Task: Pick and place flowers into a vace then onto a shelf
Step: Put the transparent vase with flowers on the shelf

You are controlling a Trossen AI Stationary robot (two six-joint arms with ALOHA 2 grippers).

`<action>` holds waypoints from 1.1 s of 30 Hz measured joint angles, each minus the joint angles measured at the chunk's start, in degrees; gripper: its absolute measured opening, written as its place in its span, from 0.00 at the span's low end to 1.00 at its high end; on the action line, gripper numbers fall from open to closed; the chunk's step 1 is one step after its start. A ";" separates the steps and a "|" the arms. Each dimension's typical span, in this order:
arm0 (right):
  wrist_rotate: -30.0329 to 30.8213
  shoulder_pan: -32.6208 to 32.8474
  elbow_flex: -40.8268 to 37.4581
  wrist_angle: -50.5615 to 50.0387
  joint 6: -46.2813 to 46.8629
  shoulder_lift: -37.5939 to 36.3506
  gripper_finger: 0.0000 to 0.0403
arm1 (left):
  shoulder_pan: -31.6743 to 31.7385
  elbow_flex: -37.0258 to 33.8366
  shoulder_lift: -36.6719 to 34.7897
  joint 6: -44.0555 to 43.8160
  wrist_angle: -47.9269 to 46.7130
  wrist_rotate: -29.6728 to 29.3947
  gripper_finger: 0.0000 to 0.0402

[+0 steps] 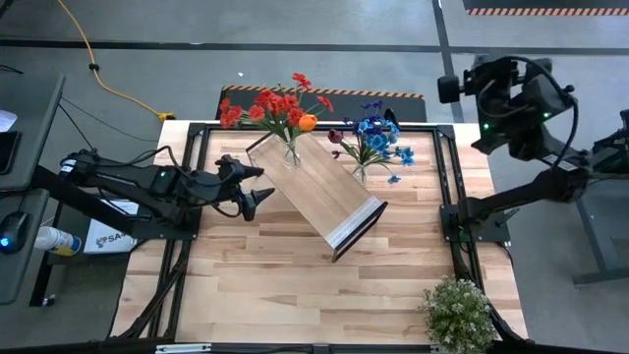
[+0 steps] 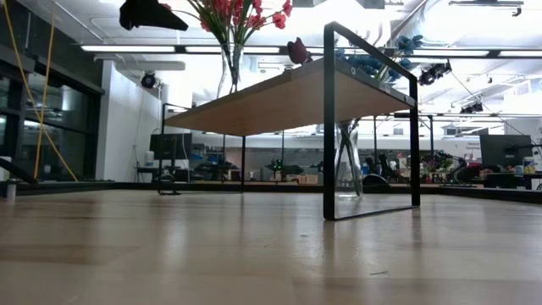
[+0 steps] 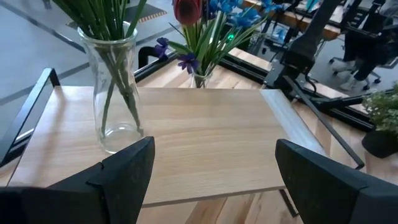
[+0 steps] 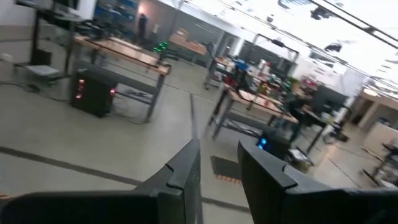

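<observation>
- A large workshop with grey floor and ceiling strip lights surrounds a pale, striped-grain wooden table (image 1: 295,285), its dark metal frame showing along the edges.
- The shelf (image 1: 314,189), a flat rectangular light-wood board on thin dark metal legs with one white end edge, stands slantwise in the middle of the table.
- A clear, slightly waisted glass vase (image 3: 115,87) stands on the shelf's far end, holding green stems topped by red and orange flowers (image 1: 275,106).
- A second glass vase (image 1: 360,173), with blue, purple and dark maroon flowers (image 1: 375,138), stands on the table just beside the shelf, not on it.
- Judged from this, one bouquet is finished; the other is in its vase but appears not yet shelved.
- The left gripper (image 1: 257,191) hovers by the shelf's edge near the red bouquet, fingers spread wide, holding nothing.
- The right gripper (image 4: 217,168) is raised off the table's far right corner, fingers narrowly apart, empty.
- A bushy pale-green potted plant (image 1: 458,313) sits at the near right corner.
</observation>
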 joint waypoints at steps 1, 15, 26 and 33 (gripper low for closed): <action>-0.03 -0.80 0.00 -0.62 0.28 -0.25 0.25 | 0.00 0.00 0.00 0.01 -0.04 0.03 0.91; -15.48 -13.22 0.00 -27.82 21.80 -0.48 0.25 | 0.00 0.00 -0.02 0.17 -4.19 -0.23 0.91; -41.04 -34.22 0.04 -55.59 55.26 0.71 0.25 | 0.00 0.00 -0.35 0.84 -4.86 -0.75 0.91; -46.77 -40.85 0.04 -57.74 53.83 2.50 0.25 | 0.04 0.00 -0.37 1.47 -4.83 -4.84 0.91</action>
